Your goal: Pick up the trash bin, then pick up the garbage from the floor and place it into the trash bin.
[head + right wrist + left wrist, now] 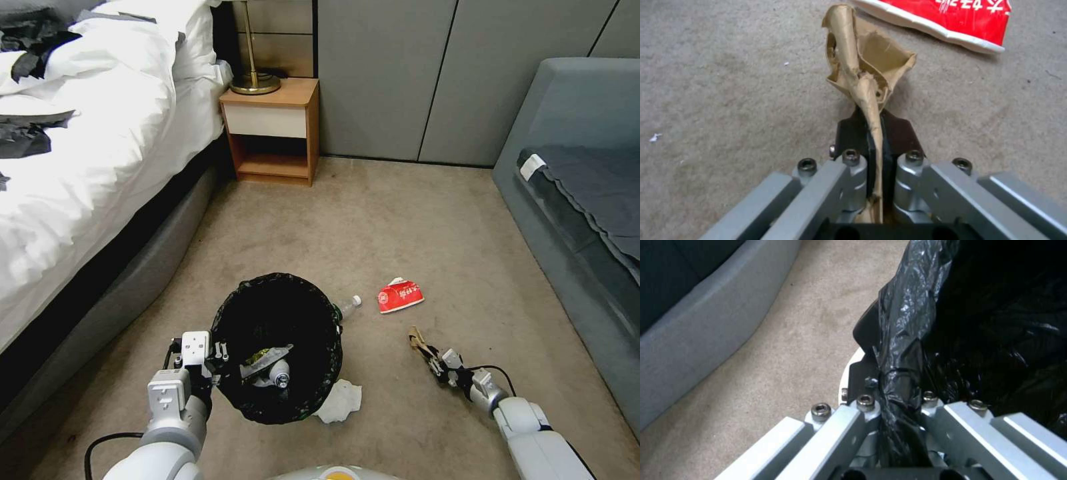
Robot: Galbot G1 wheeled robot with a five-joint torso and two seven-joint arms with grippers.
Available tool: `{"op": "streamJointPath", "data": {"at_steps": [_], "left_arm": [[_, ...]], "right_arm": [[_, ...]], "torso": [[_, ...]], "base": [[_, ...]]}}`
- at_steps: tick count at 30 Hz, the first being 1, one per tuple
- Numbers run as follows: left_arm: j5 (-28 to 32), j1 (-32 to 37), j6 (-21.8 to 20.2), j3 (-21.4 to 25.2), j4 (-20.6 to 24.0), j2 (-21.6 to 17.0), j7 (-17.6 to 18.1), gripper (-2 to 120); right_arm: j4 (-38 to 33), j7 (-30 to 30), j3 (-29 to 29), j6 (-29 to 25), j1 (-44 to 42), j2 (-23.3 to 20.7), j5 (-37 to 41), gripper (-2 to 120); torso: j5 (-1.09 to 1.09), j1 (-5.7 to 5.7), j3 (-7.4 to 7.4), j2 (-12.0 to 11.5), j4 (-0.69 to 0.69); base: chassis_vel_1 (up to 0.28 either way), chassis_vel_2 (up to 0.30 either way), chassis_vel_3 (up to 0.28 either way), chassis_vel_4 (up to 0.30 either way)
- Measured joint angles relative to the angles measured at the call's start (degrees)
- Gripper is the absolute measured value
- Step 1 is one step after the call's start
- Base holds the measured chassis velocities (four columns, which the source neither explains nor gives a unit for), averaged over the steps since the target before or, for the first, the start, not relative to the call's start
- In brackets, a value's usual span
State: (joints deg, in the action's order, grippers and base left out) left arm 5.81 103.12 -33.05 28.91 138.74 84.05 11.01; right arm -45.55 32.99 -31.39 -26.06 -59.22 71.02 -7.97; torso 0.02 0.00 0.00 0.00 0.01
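Note:
The trash bin (277,400), white with a black liner (916,316), is held at its near-left rim by my left gripper (220,355), which is shut on the rim (882,353). A white can (279,375) and a yellow wrapper (261,353) lie inside it. To its right, low over the carpet, my right gripper (432,359) is shut on a crumpled brown paper bag (419,340) that sticks out past the fingertips (865,66). On the floor lie a red packet (400,295) (951,18), a clear bottle (348,307) behind the bin, and a white tissue (340,400).
A bed (100,153) with black clothing (27,140) runs along the left, its grey base (693,326) close to the bin. A wooden nightstand (273,127) with a lamp (253,80) stands at the back. A grey sofa (573,187) lines the right. Open carpet lies between.

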Motion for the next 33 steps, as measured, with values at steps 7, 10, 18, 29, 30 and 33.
{"op": "streamJointPath", "data": {"at_steps": [7,10,18,29,30,33], "left_arm": [[0.0,0.0,0.0,-0.1,0.0,-0.2,0.0,0],[0.1,0.0,0.0,-0.1,0.1,-0.2,0.0,0],[-0.4,0.4,0.3,-0.9,0.0,-0.2,-0.1,0],[-1.0,0.4,0.5,-1.9,-0.2,0.0,-0.2,0],[-1.0,0.4,0.5,-1.9,-0.2,0.0,-0.2,0],[-1.0,0.3,0.5,-2.0,-0.2,0.0,-0.2,0]], "right_arm": [[-4.4,-2.7,1.0,-0.2,-1.5,-0.3,4.6,0],[-9.6,-4.5,2.0,0.0,-3.4,-0.7,7.7,0],[-44.0,-8.9,7.0,3.0,-14.9,-3.4,18.6,0],[-69.1,-13.0,22.5,6.5,-16.0,-8.1,24.7,0],[-69.5,-13.6,24.5,7.1,-15.5,-8.5,24.8,0],[-68.7,-14.5,29.0,8.3,-13.7,-9.1,24.4,0]], "torso": [[-0.01,0.0,0.0,0.0,0.0],[-0.01,0.0,0.0,0.0,0.0],[0.0,0.0,0.0,0.0,-0.02],[-0.04,0.0,-0.01,0.0,0.0],[-0.03,0.0,-0.01,0.0,-0.01],[-0.03,0.0,-0.01,0.0,-0.01]], "base": [[0.0,0.0,0.0,0.0],[0.0,0.0,0.0,0.0],[0.0,0.0,0.0,0.0],[0.0,0.0,0.0,0.0],[0.0,0.0,0.0,0.0],[0.0,0.0,0.0,0.0]]}}
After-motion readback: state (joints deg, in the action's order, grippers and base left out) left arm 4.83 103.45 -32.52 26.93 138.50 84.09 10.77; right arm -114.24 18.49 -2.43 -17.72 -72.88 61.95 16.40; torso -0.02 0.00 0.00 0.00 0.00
